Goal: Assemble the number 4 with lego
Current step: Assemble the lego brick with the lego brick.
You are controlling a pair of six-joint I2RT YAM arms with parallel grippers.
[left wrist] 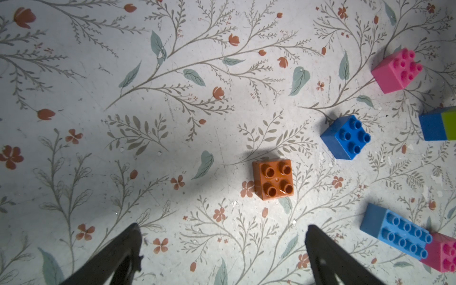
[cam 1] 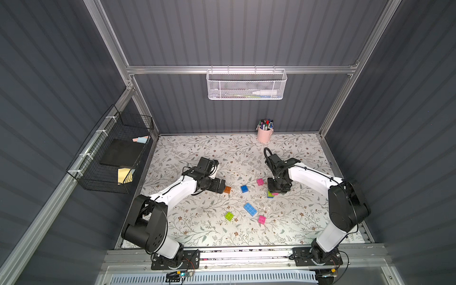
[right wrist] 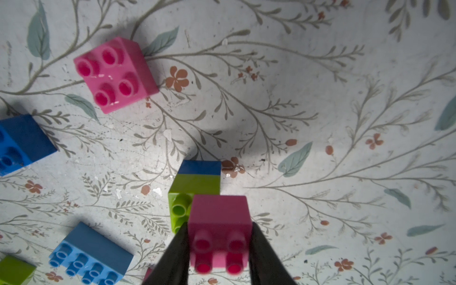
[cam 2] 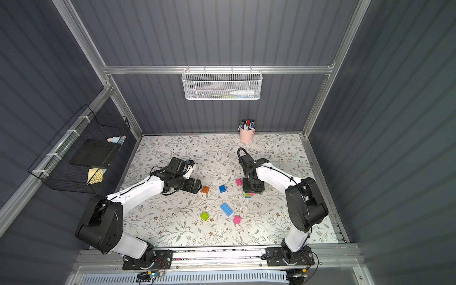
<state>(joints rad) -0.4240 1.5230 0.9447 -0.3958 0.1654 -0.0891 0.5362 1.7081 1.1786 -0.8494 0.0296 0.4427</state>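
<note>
While the right claw (right wrist: pixel 219 226) releases a pink brick (right wrist: pixel 219 212) over the green-blue stack (right wrist: pixel 197 183), the left claw (left wrist: pixel 222 226) gapes empty; next it likely needs pressing down squarely.

Orange brick (left wrist: pixel 273 179) glossy moulded plastic, bright highlights on studs, pink brick (right wrist: pixel 219 217) smooth plastic (duller sheen), table cover (left wrist: pixel 148 138) matt floral print, scuffed and flaking, white basket (cam 1: pixel 246 85) perforated metal mesh, frame rail (cam 1: pixel 172 69) brushed aluminium
</note>
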